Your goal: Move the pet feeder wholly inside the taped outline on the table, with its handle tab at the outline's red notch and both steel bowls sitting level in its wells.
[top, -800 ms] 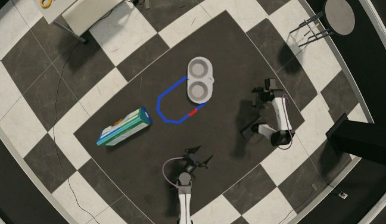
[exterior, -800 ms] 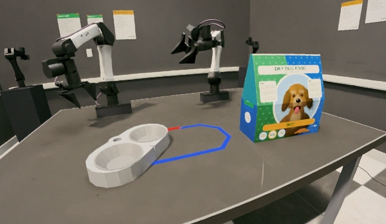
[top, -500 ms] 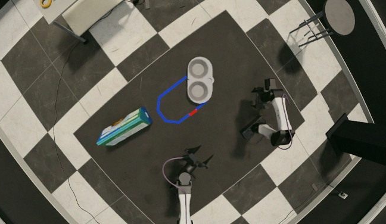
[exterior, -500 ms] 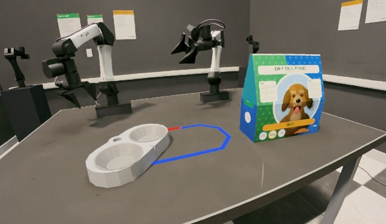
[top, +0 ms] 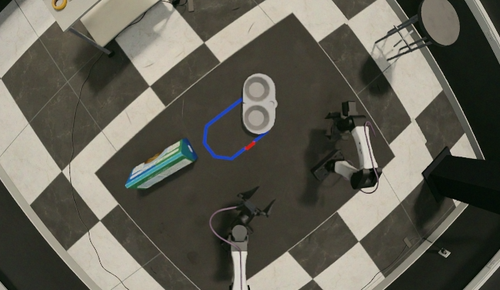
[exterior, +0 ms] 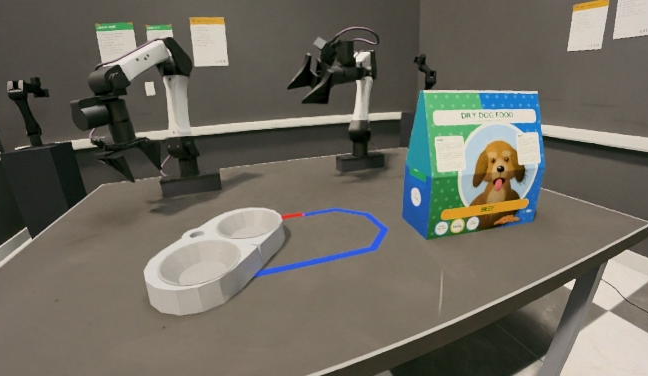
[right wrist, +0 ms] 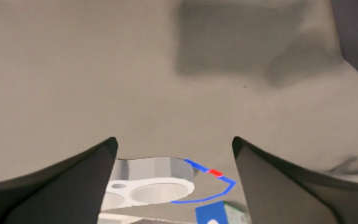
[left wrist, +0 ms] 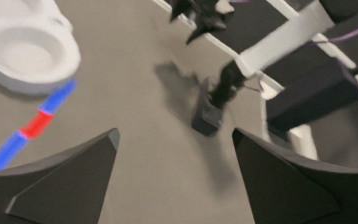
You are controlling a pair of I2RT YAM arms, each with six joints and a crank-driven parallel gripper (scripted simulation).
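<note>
The pale grey pet feeder (top: 244,104) (exterior: 190,300) (left wrist: 30,86) (right wrist: 155,166) lies flat, covering one end of the blue taped outline (top: 205,135) (exterior: 320,258) (right wrist: 195,201) and reaching beyond it. Its handle tab (top: 275,103) (exterior: 195,234) points away from the outline's middle, apart from the red notch (top: 250,146) (exterior: 292,216) (left wrist: 36,125) (right wrist: 215,173). Two grey bowls (top: 257,89) (top: 256,118) look level in the wells. My left gripper (top: 266,193) (exterior: 296,95) (left wrist: 176,130) is open above the table, apart from the feeder. My right gripper (top: 327,125) (exterior: 147,176) (right wrist: 175,139) is open on the handle-tab side, apart from the feeder.
A dog food box (top: 162,166) (exterior: 482,170) (right wrist: 212,214) stands beyond the outline's far end from the feeder. The right arm's base (top: 327,166) (exterior: 191,184) (left wrist: 207,115) stands near the table edge. A stool (top: 440,21) and a black pedestal (top: 471,179) stand off the table.
</note>
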